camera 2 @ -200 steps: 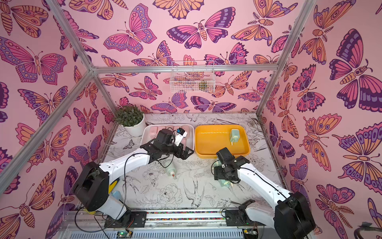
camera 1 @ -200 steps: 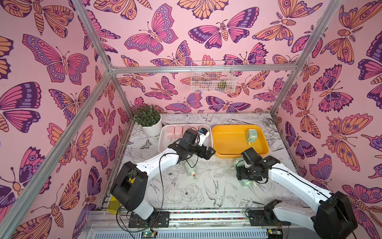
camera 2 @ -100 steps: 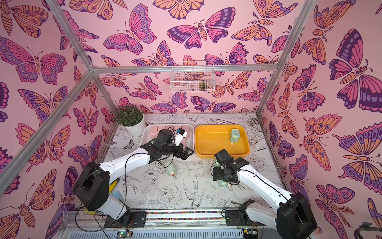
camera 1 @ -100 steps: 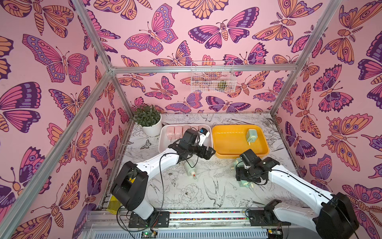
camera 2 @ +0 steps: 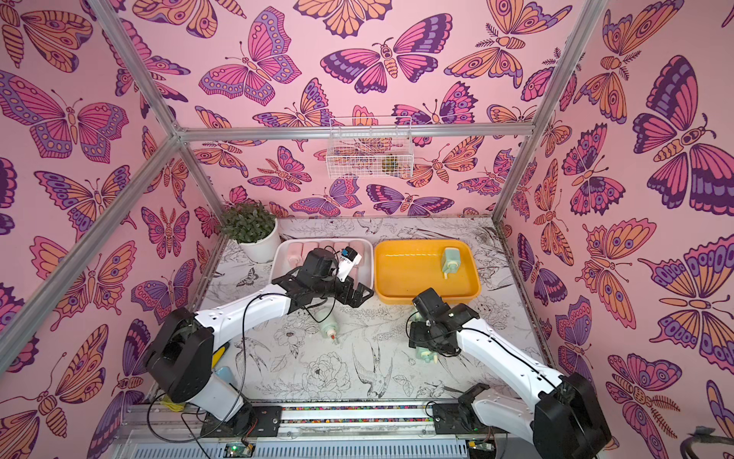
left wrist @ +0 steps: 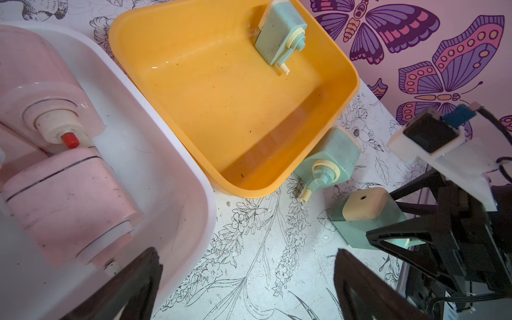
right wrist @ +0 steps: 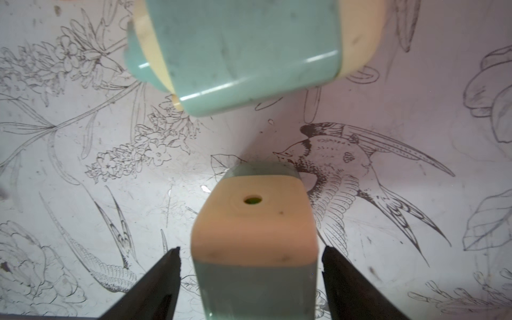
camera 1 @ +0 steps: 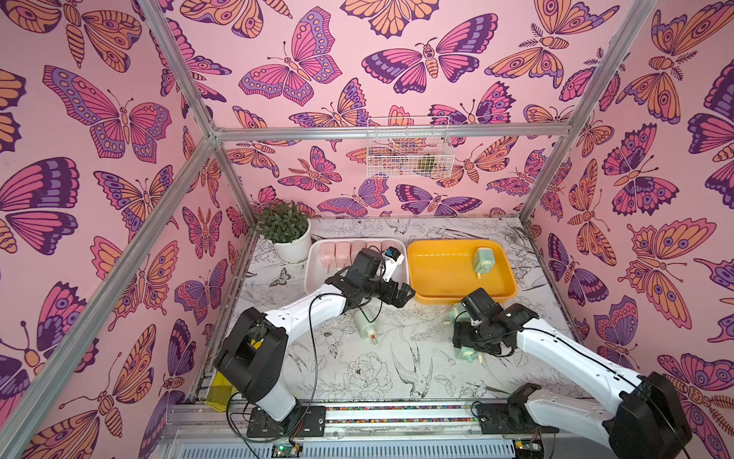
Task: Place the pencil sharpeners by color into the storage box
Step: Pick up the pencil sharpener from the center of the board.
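Grasp pending, right arm. Right gripper (right wrist: 250,250): spread, straddling upright mint green plastic crank sharpener (right wrist: 255,221), which stands on floral-printed tabletop (camera 1: 397,357) with cream holed end up. Sliver of daylight at each finger, so nothing clamped yet. Close squarely on the flat green flanks, below the cream cap. Judged likely to tip if one finger lands first, so centre before squeezing. Lift straight up before any sideways travel.

Just beyond: second mint green sharpener (right wrist: 235,55) on its side, near but apart from the upright one, beside near rim of yellow plastic tray (camera 1: 437,274). Keep clear of it on the way over.

Further along the table: third mint green sharpener (camera 1: 365,324) lying under left arm. Left gripper (left wrist: 246,250): spread wide, empty, hovering over near corner of white plastic tray (camera 1: 311,274) and the table beside it. Best kept out of the carrying path.

Far side: fourth mint green sharpener (camera 1: 482,260) already in yellow tray; row of pale pink sharpeners (camera 1: 342,252) in white tray. Set down on bare yellow floor, apart from the one inside. Release only once resting.
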Robot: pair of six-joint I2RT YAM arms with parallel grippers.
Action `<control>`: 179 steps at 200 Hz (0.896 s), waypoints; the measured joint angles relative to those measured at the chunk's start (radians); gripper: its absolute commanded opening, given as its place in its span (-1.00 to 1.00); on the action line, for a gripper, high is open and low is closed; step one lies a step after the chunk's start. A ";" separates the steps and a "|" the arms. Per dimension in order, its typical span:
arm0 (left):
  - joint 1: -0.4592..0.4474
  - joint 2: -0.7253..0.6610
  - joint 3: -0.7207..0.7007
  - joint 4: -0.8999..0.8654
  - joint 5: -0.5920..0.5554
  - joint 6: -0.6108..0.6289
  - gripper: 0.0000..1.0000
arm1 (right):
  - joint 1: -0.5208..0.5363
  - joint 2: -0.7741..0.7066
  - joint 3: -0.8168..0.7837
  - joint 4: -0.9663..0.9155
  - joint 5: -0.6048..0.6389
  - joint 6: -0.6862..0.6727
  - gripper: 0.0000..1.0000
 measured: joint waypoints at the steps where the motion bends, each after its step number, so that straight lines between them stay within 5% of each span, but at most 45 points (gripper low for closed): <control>1: 0.000 0.000 0.000 0.000 0.000 0.000 1.00 | 0.000 0.000 0.000 0.000 0.002 0.001 0.67; 114: 0.000 0.000 0.001 0.024 0.000 0.000 1.00 | 0.083 0.076 -0.001 0.058 0.045 0.057 0.55; 179: 0.000 0.000 0.001 0.026 -0.001 -0.002 1.00 | 0.099 0.094 0.000 0.032 0.079 0.049 0.10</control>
